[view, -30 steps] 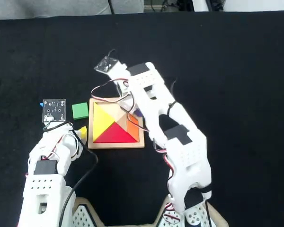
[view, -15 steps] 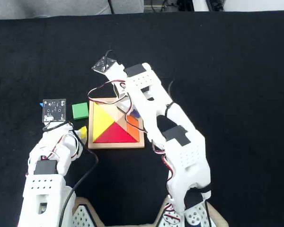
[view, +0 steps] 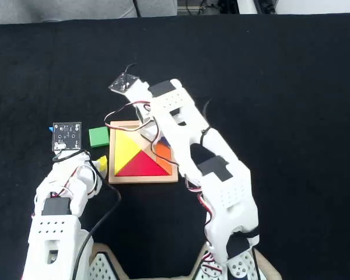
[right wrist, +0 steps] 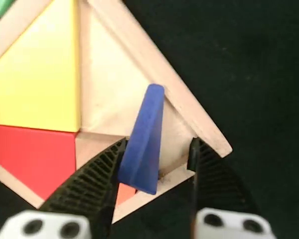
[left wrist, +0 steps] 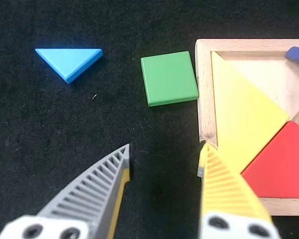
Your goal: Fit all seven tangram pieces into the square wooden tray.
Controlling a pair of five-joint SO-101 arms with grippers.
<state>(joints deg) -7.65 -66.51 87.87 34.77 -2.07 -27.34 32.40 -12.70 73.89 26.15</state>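
The left gripper [left wrist: 165, 149] hangs wide open and empty at the near left corner of the square wooden tray [left wrist: 204, 99]. Inside the tray lie the red triangle [left wrist: 284, 159] and the yellow triangle [left wrist: 244, 114]. The green square [left wrist: 169, 78] sits just beside the tray's left rim, and the light-blue triangle [left wrist: 70, 60] lies farther out on that side. Over the tray's far right corner the right gripper [right wrist: 158, 144] straddles the blue piece [right wrist: 142, 139], which stands tilted on edge. I cannot tell whether the piece is clamped. If let go at this tilt, it would probably end up propped on the rim or on the orange piece [view: 163, 154], not flat.
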